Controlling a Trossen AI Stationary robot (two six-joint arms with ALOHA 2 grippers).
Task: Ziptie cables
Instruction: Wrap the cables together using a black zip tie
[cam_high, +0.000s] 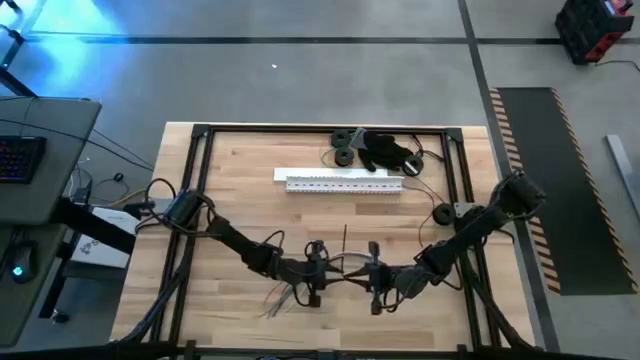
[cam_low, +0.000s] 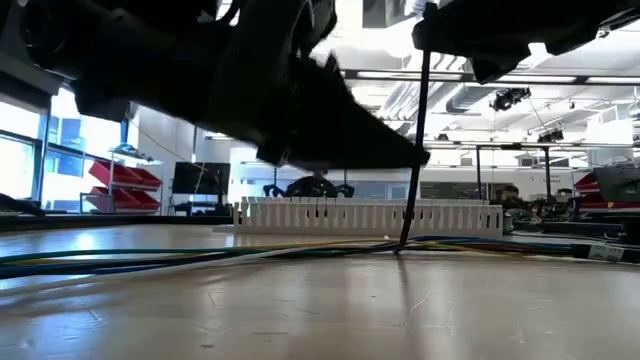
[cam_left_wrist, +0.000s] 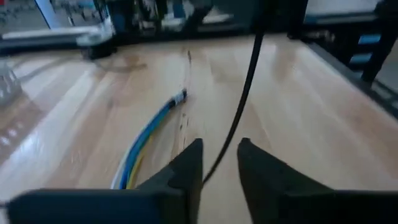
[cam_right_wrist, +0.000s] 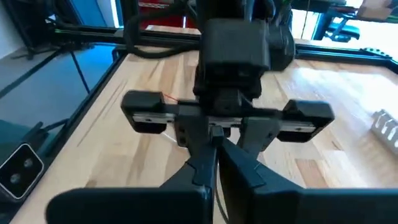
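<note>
The cables (cam_low: 200, 258) are thin wires, blue, yellow and white up close (cam_left_wrist: 149, 137). They lie as a bundle on the wooden table near its front middle (cam_high: 345, 265). A thin black ziptie (cam_low: 415, 130) stands almost upright on them. My left gripper (cam_high: 318, 272) faces my right gripper (cam_high: 374, 280) across the bundle. My left gripper's fingers (cam_left_wrist: 219, 155) stand apart with the ziptie (cam_left_wrist: 245, 81) running out between them. My right gripper (cam_right_wrist: 217, 158) is shut on the ziptie. My right gripper pinches the ziptie between its two fingers (cam_right_wrist: 208, 163); the fingers hide the place of contact. In the low view the ziptie's upper end (cam_low: 426, 20) goes up into the dark gripper, and its lower end (cam_low: 403, 244) meets the cable bundle on the table. My left gripper has the ziptie beside one finger (cam_left_wrist: 189, 165); whether they touch I cannot tell.
A long white slotted strip (cam_high: 345, 182) lies across the far middle. Behind it are black rolls and a dark heap (cam_high: 375, 150). A black frame (cam_high: 200, 160) runs round the table. Loose thin wires (cam_high: 280, 295) lie near the front left.
</note>
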